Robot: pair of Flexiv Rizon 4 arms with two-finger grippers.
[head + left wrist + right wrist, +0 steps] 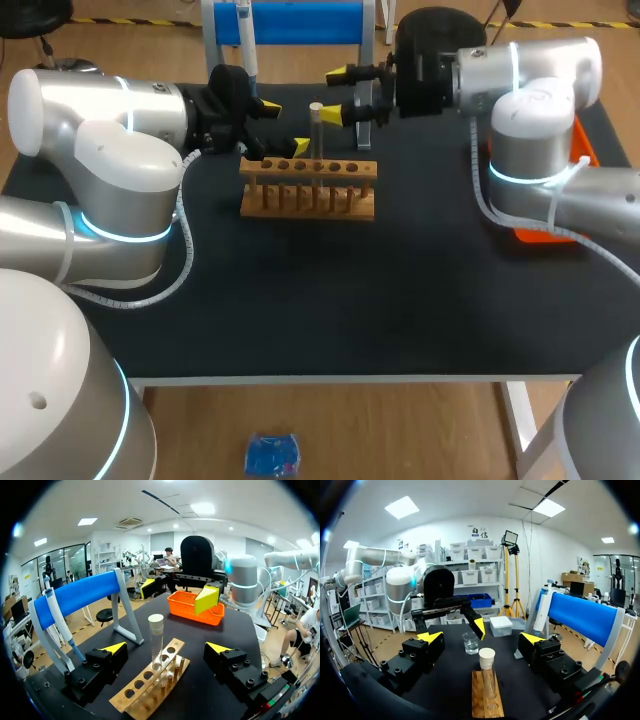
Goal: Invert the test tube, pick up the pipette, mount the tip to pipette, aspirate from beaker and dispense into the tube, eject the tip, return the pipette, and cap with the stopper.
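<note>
Covered and cropped on the table

In the head view, the right arm (535,120) hides most of the orange tray (586,145). The pipette (246,30) on its blue stand (300,22) runs off the upper edge, and the test tube's (317,135) contents cannot be told.

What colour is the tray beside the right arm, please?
The tray is orange; the left wrist view shows it best.

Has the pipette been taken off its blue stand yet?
No, the pipette hangs at one end of the blue stand, with nothing gripping it.
</note>
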